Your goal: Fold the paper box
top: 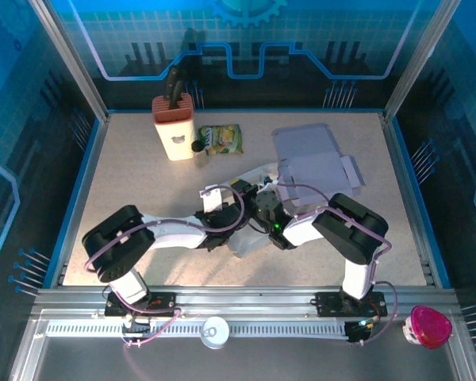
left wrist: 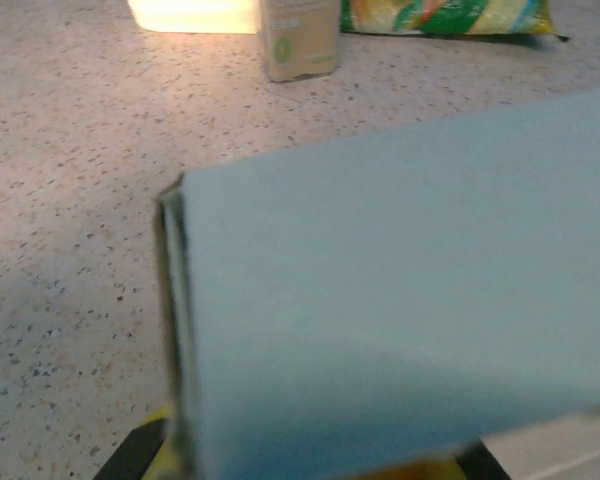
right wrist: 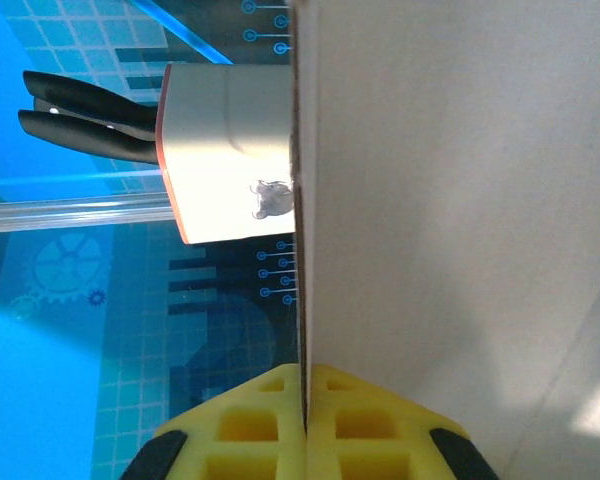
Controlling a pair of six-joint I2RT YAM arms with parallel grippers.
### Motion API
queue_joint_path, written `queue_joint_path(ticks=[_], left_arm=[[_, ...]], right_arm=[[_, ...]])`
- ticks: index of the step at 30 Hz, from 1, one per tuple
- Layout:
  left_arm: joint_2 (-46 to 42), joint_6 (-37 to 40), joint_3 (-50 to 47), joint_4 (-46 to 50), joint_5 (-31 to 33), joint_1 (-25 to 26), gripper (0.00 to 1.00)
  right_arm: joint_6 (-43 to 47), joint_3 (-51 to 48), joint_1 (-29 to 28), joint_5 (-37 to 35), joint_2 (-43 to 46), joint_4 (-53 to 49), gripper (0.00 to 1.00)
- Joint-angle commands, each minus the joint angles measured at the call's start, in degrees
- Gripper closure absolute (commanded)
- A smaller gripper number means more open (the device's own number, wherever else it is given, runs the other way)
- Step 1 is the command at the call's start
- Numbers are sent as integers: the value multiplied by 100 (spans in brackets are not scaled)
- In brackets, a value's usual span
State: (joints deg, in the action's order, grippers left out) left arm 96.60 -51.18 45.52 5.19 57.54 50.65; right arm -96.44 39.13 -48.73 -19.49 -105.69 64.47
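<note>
The paper box [top: 313, 163] is pale lavender-white card, with flat panels spread right of the table's centre and a folded part reaching down between the two arms. My left gripper [top: 236, 200] comes in from the left and is shut on a box panel [left wrist: 400, 280]; that blue-grey panel hides most of the yellow fingers [left wrist: 145, 445]. My right gripper [top: 264, 209] comes in from the right. In the right wrist view its yellow pads [right wrist: 250, 430] are pressed together on the thin edge of the box sheet [right wrist: 460, 200], which rises straight up from the right gripper [right wrist: 305, 405].
A knife block [top: 174, 127] with black handles stands at the back left, with a small carton [top: 198, 148] and a green-yellow snack bag [top: 220, 139] beside it. Metal frame posts and blue walls ring the table. A pink container [top: 427, 325] sits off the table at the front right.
</note>
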Motion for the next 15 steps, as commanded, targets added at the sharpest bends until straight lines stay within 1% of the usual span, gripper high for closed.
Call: queue_joint_path(ticks=[1,6,8,11,12,13,14,15], left_arm=[[281,-1148,497,1196,548,-10,100],[333,-1199,533,938,530,-12,100],[333,-1002,537,717,508,-12,100],[295,-527,374,129,432,-12,100],[272,-446,300,-42,418,-20,94],[255,-357,239,-208,396,-27,91],[236,-226,169,-391,366,-32,90],[228,-124,130,-530,346,-36,91]], right_arm=[[-93,0,-358,395,57,-127,100],[-159,-30,-344,427,44,-88,100],[-164,-19,-339,446,31,-91,100],[-173,-4,-339,463,60,-145,100],[-189,-13,-339,457,73,-138,100],[-198,-29,-340,450,69,-132,100],[-192,-42,-326,446,90,-125,100],[-206,-54,-319,454,95,-124,100]])
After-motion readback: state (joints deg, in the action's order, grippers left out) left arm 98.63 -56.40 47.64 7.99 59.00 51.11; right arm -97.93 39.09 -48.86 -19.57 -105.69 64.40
